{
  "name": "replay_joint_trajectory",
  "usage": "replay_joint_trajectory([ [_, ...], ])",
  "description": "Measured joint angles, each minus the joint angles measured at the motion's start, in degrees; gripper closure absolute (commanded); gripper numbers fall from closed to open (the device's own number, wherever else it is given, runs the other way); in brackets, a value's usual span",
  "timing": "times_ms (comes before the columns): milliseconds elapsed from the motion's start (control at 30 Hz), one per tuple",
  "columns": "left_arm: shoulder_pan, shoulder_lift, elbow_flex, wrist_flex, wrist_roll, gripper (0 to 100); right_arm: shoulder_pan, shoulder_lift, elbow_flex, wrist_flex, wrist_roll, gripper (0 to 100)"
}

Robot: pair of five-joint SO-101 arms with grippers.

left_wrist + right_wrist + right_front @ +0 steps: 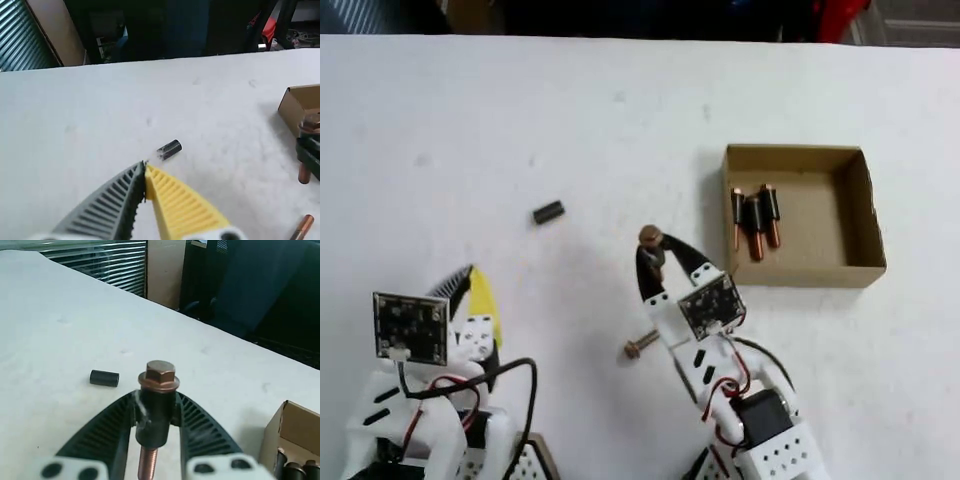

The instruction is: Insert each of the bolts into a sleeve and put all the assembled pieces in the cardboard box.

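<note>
The right end effector (656, 262) is clamped on an upright sleeved bolt (159, 382). Carry it right over the cardboard box (820, 200), lower beside the assembled pieces (756, 220), then release.

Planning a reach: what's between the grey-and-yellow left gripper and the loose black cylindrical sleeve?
Bare white tabletop separates left gripper and sleeve, per left wrist view.

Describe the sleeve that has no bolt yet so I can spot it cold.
Start at the cardboard box on the table, then look across to the left end effector. Just beyond its tips lies the empty sleeve: short, black, alone, with no copper bolt through it, unlike the sleeved bolt in the right end effector.
</note>
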State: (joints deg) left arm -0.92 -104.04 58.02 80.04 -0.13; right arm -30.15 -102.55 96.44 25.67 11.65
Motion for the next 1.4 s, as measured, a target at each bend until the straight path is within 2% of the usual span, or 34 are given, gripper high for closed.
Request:
replay_joint_trajectory([
  [167, -1.3, -0.1, 0.4, 0.0, -0.5, 98, -0.1, 0.0, 0.0, 0.0, 0.0, 98.1],
  [433, -11.3, -0.1, 13.6, -7.0, -0.5, 98, 0.3, 0.0, 0.0, 0.0, 0.0, 98.1],
  [900, -11.9, 0.2, 29.9, -11.1, -3.0, 98, 0.3, 0.0, 0.0, 0.0, 0.0, 98.1],
  [1200, -11.9, 0.1, 37.5, -11.1, -3.0, 98, 8.0, 0.0, -0.7, 0.4, 0.0, 98.1],
  [1400, -10.0, 0.3, 39.1, -10.0, -3.0, 98, 11.1, 0.0, -5.5, 10.4, 0.0, 98.1],
])
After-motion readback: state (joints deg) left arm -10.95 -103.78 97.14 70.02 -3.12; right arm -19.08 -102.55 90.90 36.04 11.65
